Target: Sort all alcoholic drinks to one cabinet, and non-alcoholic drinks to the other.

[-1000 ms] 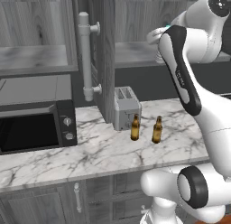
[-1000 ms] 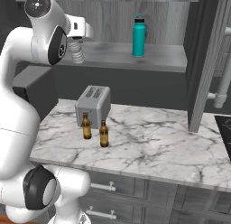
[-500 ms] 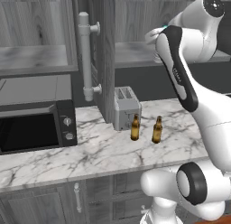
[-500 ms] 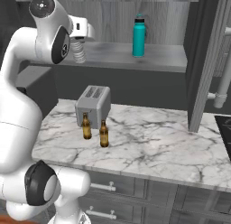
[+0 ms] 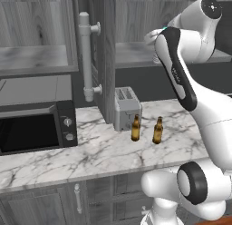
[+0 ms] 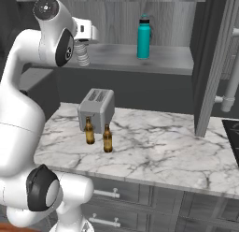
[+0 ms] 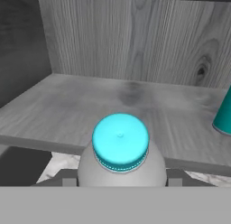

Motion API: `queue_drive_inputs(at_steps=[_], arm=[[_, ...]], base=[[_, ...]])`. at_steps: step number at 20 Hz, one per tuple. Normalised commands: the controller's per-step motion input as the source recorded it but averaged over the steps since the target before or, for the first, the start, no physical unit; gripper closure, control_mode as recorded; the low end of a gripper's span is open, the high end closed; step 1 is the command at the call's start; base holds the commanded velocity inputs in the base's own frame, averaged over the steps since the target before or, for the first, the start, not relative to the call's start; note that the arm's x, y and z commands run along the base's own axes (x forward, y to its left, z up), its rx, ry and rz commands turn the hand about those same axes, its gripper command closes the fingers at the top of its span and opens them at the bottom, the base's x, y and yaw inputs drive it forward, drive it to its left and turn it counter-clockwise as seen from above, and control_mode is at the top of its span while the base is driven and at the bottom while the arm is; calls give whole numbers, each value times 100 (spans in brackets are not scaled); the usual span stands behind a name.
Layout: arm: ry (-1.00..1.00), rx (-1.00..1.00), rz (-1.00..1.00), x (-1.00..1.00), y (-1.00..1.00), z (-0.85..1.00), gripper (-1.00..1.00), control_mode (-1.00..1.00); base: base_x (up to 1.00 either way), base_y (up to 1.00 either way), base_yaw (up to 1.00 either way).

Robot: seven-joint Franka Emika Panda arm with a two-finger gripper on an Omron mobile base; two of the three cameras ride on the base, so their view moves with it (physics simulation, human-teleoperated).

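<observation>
My gripper [image 6: 83, 45] is shut on the clear ribbed water bottle [image 6: 83, 54], which hangs upright at the left end of the open cabinet's shelf [image 6: 140, 62]. From the hand view I look down on its cyan cap [image 7: 120, 140], with a dark fingertip [image 7: 66, 177] on either side and the shelf [image 7: 67, 105] just beyond. The teal flask [image 6: 144, 38] stands on that shelf further right, and its edge [image 7: 224, 114] shows at the right of the hand view. Two amber beer bottles [image 5: 135, 128] [image 5: 157, 130] stand on the marble counter in front of the toaster [image 5: 125, 108].
An open cabinet door [image 5: 106, 61] with a pale bar handle [image 5: 86, 61] juts out between the two wall cabinets. The second cabinet [image 5: 31, 61] is on the left above a black microwave [image 5: 31, 129]. Another open door [image 6: 212, 62] stands at the right.
The hand with the water bottle has edged slightly toward the shelf and the arm has turned a little. The beer bottles and flask have not moved.
</observation>
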Motion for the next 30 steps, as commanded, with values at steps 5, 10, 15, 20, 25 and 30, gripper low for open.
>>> queue_drive_inputs(at_steps=[5,10,15,20,25,30], arm=[[-1,0,0,9,0,0,100,-100],[-1,0,0,10,-2,0,100,-100],[0,0,0,8,-4,0,100,-100],[0,0,0,10,-4,0,100,-100],[0,0,-1,12,-2,0,100,-100],[0,0,-1,13,0,0,100,-100]], base=[[0,0,0],[0,0,0],[0,0,0],[0,0,0],[0,0,0],[0,0,0]])
